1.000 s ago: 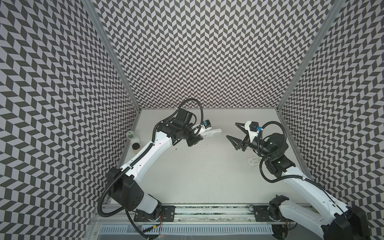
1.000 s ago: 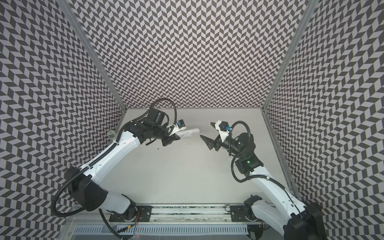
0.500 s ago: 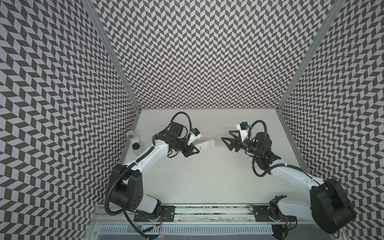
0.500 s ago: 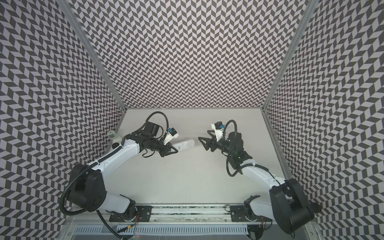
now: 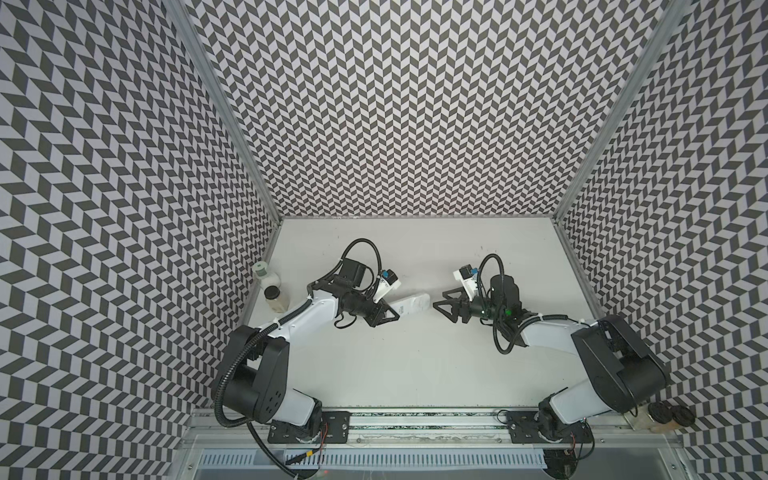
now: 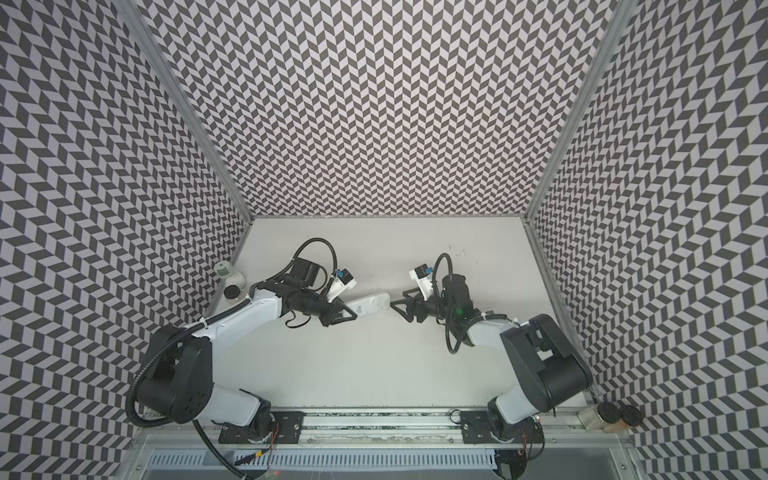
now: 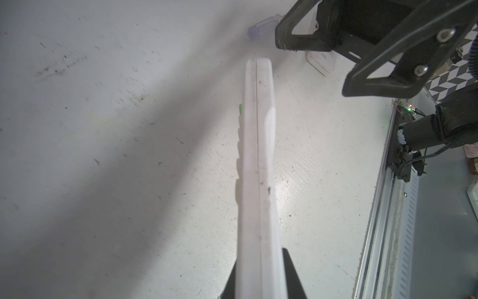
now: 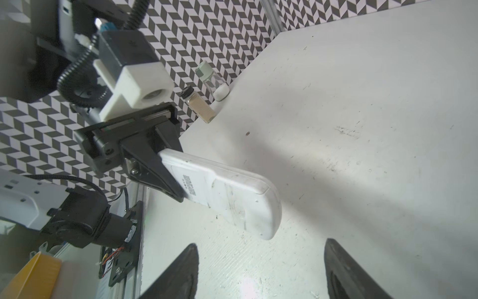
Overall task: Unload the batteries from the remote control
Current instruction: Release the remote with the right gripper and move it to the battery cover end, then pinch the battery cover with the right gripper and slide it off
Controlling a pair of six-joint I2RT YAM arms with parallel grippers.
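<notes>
Remote (image 5: 409, 308) hangs off the table (image 5: 415, 374), label side up, clamped by one end in the left gripper (image 5: 390, 320), and the batteries are hidden from view! Its free end pokes toward the right gripper (image 5: 444, 315), jaws spread wide and empty, just short of touching. Back behind the left gripper, a dark-capped jar (image 5: 275, 298) and a pale-capped jar (image 5: 262, 270) stand against the wall.

We see a white, scuffed table (image 5: 415, 365) with two small vials standing at its ten o'clock edge in both top views: a green-capped vial (image 5: 262, 269) and, just nearer us, a black-capped vial (image 5: 275, 296) of tan powder. In the left wrist view a clear screwdriver handle (image 7: 260, 28) and a flat white cover (image 7: 320, 60) lie on it, near each other.
</notes>
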